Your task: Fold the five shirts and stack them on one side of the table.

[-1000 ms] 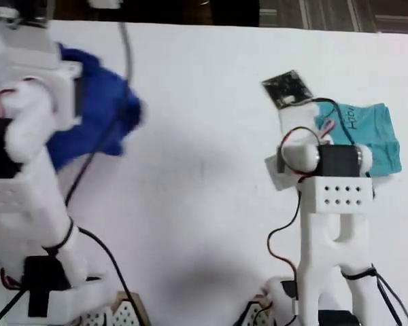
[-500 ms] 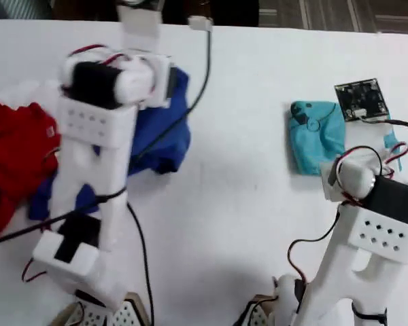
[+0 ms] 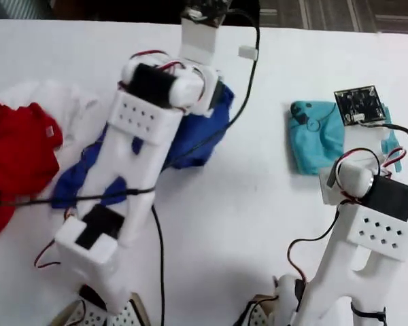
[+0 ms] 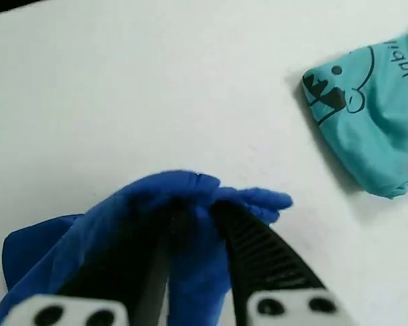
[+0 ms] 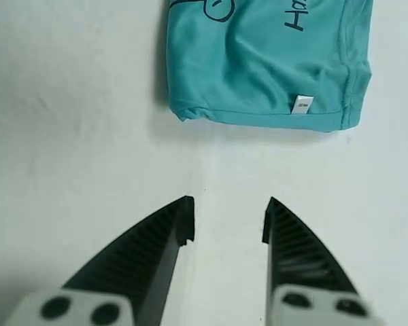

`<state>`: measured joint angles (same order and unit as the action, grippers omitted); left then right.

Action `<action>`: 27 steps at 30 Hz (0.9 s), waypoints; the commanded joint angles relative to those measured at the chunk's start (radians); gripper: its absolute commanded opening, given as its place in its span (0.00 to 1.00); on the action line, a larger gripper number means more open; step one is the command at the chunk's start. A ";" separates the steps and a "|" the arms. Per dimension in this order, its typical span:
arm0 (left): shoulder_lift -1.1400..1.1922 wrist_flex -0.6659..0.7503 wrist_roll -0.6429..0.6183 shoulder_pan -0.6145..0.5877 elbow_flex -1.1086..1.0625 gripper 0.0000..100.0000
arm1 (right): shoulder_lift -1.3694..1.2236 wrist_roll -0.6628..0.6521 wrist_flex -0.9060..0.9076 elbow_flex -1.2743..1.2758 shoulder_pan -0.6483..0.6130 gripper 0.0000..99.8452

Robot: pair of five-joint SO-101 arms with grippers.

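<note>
On the table, one shirt is laid at the right, a second shirt near the middle, and a heap of shirts at the far left

blue shirt bunched, red shirt crumpled, teal shirt folded.

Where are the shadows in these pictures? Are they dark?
Right wrist view: a thin dark shadow runs along the teal shirt's edge. Left wrist view: a dark shadow lies beside the teal shirt, on the side facing the blue shirt. High view: only faint grey patches on the table.
</note>
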<state>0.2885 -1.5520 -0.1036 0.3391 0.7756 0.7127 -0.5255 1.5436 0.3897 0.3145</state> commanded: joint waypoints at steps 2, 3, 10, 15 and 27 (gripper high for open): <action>0.011 -0.015 0.071 -0.028 0.008 0.16 | 0.027 0.002 -0.015 -0.005 0.001 0.17; 0.009 -0.017 0.087 -0.040 0.008 0.16 | 0.027 0.002 -0.015 -0.005 0.001 0.17; -0.035 -0.173 0.245 -0.155 0.054 0.16 | 0.025 0.003 -0.038 0.009 -0.033 0.17; -0.037 -0.232 0.367 -0.244 -0.035 0.16 | 0.024 0.106 -0.108 0.094 -0.173 0.17; -0.037 -0.149 0.353 -0.305 -0.446 0.16 | -0.263 0.195 -0.328 0.144 -0.346 0.17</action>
<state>0.3053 -1.7423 0.2570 0.0414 0.3982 0.5470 -0.3383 1.2597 0.5386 -0.0077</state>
